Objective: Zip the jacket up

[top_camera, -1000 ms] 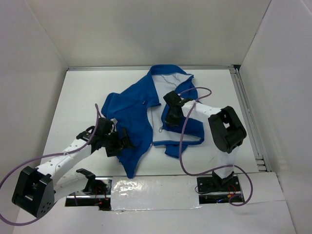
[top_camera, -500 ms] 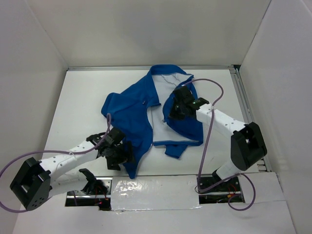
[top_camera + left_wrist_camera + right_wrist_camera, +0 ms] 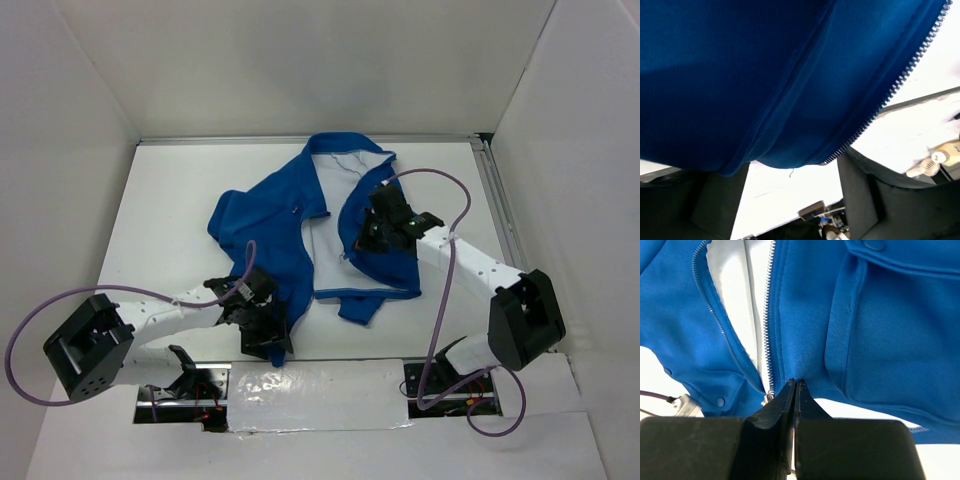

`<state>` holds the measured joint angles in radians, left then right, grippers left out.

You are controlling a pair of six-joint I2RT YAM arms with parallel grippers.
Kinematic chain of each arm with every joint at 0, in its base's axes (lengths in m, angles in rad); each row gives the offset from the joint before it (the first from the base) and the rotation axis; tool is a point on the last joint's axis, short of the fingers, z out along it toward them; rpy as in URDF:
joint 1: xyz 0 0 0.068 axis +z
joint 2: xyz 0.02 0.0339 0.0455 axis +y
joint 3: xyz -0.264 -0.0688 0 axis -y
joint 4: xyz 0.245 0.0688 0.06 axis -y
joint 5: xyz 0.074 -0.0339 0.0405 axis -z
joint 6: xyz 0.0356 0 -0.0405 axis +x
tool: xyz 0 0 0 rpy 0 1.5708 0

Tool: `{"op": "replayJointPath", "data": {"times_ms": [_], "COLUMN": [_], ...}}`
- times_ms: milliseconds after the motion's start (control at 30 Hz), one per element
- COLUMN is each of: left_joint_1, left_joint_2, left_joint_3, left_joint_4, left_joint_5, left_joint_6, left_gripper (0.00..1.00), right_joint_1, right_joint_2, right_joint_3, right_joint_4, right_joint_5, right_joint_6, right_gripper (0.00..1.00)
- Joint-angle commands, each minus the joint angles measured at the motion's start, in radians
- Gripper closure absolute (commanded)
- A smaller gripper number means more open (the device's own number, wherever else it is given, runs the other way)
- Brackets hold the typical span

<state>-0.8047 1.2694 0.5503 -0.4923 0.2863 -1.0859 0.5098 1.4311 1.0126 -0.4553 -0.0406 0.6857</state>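
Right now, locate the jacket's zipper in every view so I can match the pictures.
Top external: zipper edges the open front, at centre.
Left wrist: zipper runs diagonally, upper right to bottom centre.
Right wrist: zipper runs vertically, left of centre.
Shared landmark: the jacket and its blue fabric.

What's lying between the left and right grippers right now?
In the top view, the jacket spans from left gripper to right gripper: a blue front panel, then a strip of white lining. Its front is unzipped.
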Motion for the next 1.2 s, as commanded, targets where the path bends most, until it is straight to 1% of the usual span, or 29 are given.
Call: {"op": "replayJointPath", "data": {"times_ms": [0, 33, 67, 100, 133, 300, 333, 400, 433, 467, 500, 533, 700, 733, 833, 867, 933, 967, 1000, 1033, 1067, 1100, 1133, 1167], "left_joint_1": [-0.025, -0.027, -0.028, -0.03, -0.03, -0.03, -0.03, -0.028, -0.025, -0.025, -0.025, -0.025, -0.025, -0.025, -0.022, -0.019, -0.011, -0.01, -0.008, -0.008, -0.008, -0.008, -0.008, -0.01], "left_joint_2": [0.048, 0.039, 0.033, 0.018, 0.012, -0.002, 0.013, 0.051, 0.067, 0.079, 0.102, 0.113, 0.165, 0.177, 0.254, 0.316, 0.387, 0.451, 0.472, 0.485, 0.489, 0.481, 0.457, 0.44], "left_joint_3": [-0.053, -0.056, -0.061, -0.062, -0.064, -0.014, 0.002, 0.054, 0.077, 0.101, 0.141, 0.157, 0.272, 0.29, 0.39, 0.443, 0.499, 0.538, 0.543, 0.537, 0.504, 0.485, 0.453, 0.438], "left_joint_4": [0.041, 0.046, 0.053, 0.058, 0.061, 0.129, 0.142, 0.175, 0.181, 0.182, 0.187, 0.192, 0.236, 0.247, 0.264, 0.265, 0.224, 0.203, 0.189, 0.21, 0.225, 0.236, 0.262, 0.271], "left_joint_5": [-0.079, -0.078, -0.079, -0.082, -0.091, -0.136, -0.15, -0.15, -0.144, -0.131, -0.125, -0.122, -0.115, -0.11, -0.118, -0.121, -0.128, -0.119, -0.098, -0.072, -0.05, -0.026, -0.018, -0.015], "left_joint_6": [-0.014, -0.019, -0.025, -0.029, -0.035, 0.006, 0.032, 0.059, 0.09, 0.104, 0.113, 0.136, 0.219, 0.228, 0.245, 0.251, 0.236, 0.235, 0.219, 0.222, 0.216, 0.209, 0.207, 0.19], "left_gripper": [0.22, 0.31, 0.35, 0.45, 0.48, 0.54, 0.59, 0.63, 0.71, 0.75, 0.89, 1.0, 1.0, 1.0, 1.0, 1.0, 0.95, 0.87, 0.82, 0.77, 0.61, 0.57, 0.49, 0.35], "right_joint_1": [-0.014, -0.02, -0.024, -0.025, -0.03, -0.034, -0.036, -0.037, -0.037, -0.039, -0.042, -0.043, -0.053, -0.054, -0.057, -0.06, -0.073, -0.079, -0.082, -0.085, -0.085, -0.088, -0.091, -0.094], "right_joint_2": [-0.055, -0.058, -0.06, -0.06, -0.061, -0.07, -0.075, -0.086, -0.101, -0.107, -0.116, -0.133, -0.195, -0.204, -0.233, -0.235, -0.233, -0.229, -0.221, -0.221, -0.221, -0.221, -0.224, -0.224], "right_joint_3": [-0.019, -0.022, -0.028, -0.029, -0.029, -0.035, -0.039, -0.057, -0.065, -0.077, -0.084, -0.101, -0.155, -0.172, -0.195, -0.198, -0.206, -0.209, -0.212, -0.223, -0.23, -0.241, -0.244, -0.247], "right_joint_4": [0.04, 0.041, 0.041, 0.043, 0.043, 0.038, 0.038, 0.047, 0.052, 0.052, 0.052, 0.05, 0.055, 0.056, 0.05, 0.046, 0.034, 0.032, 0.029, 0.035, 0.04, 0.046, 0.055, 0.063], "right_joint_5": [0.008, 0.01, 0.008, 0.007, 0.007, 0.01, 0.015, 0.013, 0.013, 0.018, 0.021, 0.028, 0.038, 0.062, 0.099, 0.108, 0.12, 0.117, 0.108, 0.107, 0.102, 0.09, 0.088, 0.078], "right_joint_6": [-0.012, -0.011, -0.008, -0.006, -0.006, -0.008, -0.009, -0.012, -0.014, -0.015, -0.015, -0.012, -0.015, -0.014, -0.005, -0.003, 0.009, 0.011, 0.011, 0.009, 0.009, 0.005, 0.005, -0.001], "right_gripper": [1.0, 1.0, 1.0, 1.0, 1.0, 1.0, 1.0, 1.0, 1.0, 1.0, 1.0, 1.0, 1.0, 1.0, 1.0, 1.0, 1.0, 1.0, 1.0, 1.0, 1.0, 1.0, 1.0, 1.0]}}
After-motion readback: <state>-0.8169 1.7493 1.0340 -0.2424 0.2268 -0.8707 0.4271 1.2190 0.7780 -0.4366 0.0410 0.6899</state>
